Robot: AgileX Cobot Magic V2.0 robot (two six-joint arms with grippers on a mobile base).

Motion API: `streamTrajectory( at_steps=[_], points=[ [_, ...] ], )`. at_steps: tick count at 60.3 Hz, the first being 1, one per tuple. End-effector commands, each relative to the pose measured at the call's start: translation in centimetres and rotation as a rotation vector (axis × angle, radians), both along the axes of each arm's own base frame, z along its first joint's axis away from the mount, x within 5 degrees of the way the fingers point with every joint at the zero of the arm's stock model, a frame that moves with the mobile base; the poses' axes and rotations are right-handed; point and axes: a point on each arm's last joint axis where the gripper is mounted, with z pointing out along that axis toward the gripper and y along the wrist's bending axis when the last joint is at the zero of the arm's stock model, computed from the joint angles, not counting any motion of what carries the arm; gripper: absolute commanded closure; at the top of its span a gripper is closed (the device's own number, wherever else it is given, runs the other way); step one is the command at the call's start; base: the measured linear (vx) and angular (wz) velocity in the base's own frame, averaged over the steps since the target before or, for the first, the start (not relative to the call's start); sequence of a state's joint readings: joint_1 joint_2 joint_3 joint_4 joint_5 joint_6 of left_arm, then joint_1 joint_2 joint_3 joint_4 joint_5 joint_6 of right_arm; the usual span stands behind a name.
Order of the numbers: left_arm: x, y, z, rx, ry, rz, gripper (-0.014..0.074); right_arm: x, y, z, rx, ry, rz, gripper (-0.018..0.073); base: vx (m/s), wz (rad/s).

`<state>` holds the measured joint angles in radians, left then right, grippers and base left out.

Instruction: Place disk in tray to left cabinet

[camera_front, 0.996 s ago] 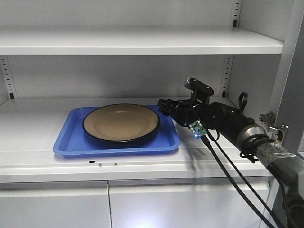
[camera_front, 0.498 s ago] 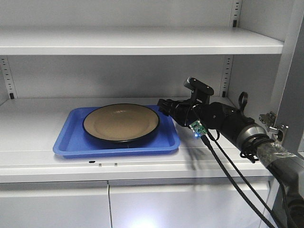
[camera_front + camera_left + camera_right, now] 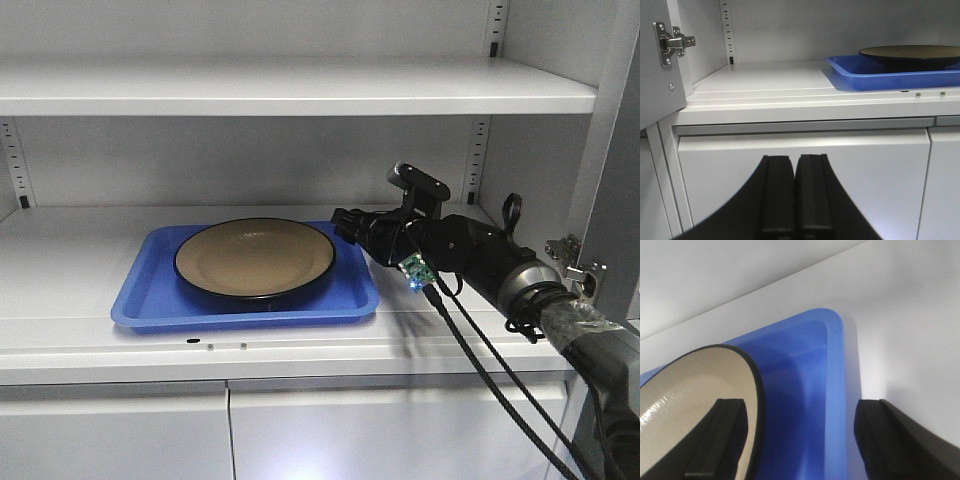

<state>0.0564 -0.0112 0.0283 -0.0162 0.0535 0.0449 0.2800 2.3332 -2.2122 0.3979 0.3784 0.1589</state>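
The tan disk (image 3: pixel 255 258) with a black rim lies flat in the blue tray (image 3: pixel 150 292) on the left cabinet's middle shelf (image 3: pixel 60 255). My right gripper (image 3: pixel 342 224) is open at the tray's back right corner. In the right wrist view my right gripper (image 3: pixel 799 412) has one finger over the disk (image 3: pixel 685 390) and the other outside the tray's rim (image 3: pixel 836 390), holding nothing. My left gripper (image 3: pixel 795 165) is shut and empty, low in front of the lower doors (image 3: pixel 805 170). The tray (image 3: pixel 875 80) and the disk (image 3: pixel 910 51) are up to its right.
An upper shelf (image 3: pixel 300 85) hangs above the tray. Perforated rails (image 3: pixel 478 150) run up the back wall. An open door with a hinge (image 3: pixel 575 262) stands at the right, and another hinge (image 3: pixel 670 42) at the left. Black cables (image 3: pixel 480 370) trail from my right arm.
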Motion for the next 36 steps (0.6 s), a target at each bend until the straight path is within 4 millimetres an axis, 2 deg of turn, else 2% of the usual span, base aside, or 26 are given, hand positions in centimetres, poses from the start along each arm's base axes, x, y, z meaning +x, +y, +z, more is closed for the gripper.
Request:
streamTrajectory(
  at_steps=[1,36],
  points=[
    [0.12,0.03,-0.41,-0.009,-0.04,0.002,0.0605,-1.14,-0.75,6.27,0.049,-0.181,-0.03,0.0041,0.0,0.0],
    [0.12,0.03,-0.41,-0.009,-0.04,0.002,0.0605,-1.21,-0.73,6.29,0.047,-0.174,-0.026,0.0041,0.0,0.0]
  ],
)
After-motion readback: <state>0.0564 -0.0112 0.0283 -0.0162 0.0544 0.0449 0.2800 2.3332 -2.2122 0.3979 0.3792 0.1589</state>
